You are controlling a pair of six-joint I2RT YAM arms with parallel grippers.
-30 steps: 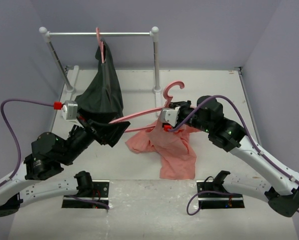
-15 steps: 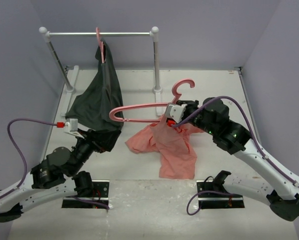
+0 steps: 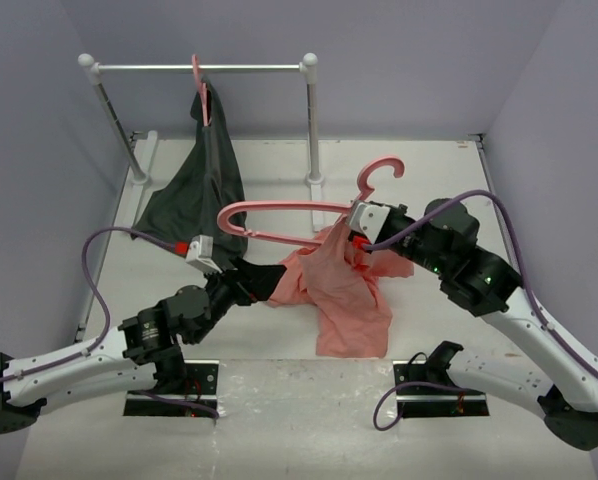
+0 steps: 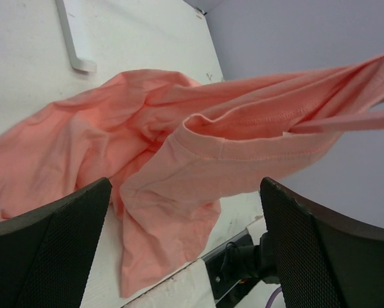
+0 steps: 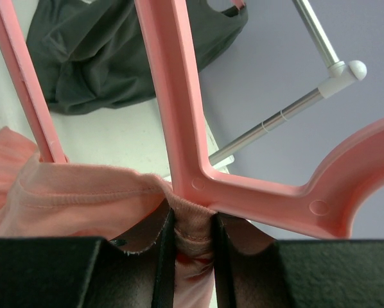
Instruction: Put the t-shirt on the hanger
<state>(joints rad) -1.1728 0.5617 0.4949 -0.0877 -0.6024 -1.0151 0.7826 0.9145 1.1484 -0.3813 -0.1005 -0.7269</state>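
Top external view: lavender walls (image 3: 409,60) close in a white counter (image 3: 449,180), with a clothes rack (image 3: 239,68) at the far left carrying a dark garment (image 3: 204,190). The right pincer (image 3: 357,232) is clamped where the hanger (image 5: 169,96) meets the t-shirt (image 3: 349,300), holding the hanger aloft at mid-counter. The shirt trails down onto the counter. The left pincer (image 4: 185,192) gapes wide and empty, low beside the shirt's left edge.
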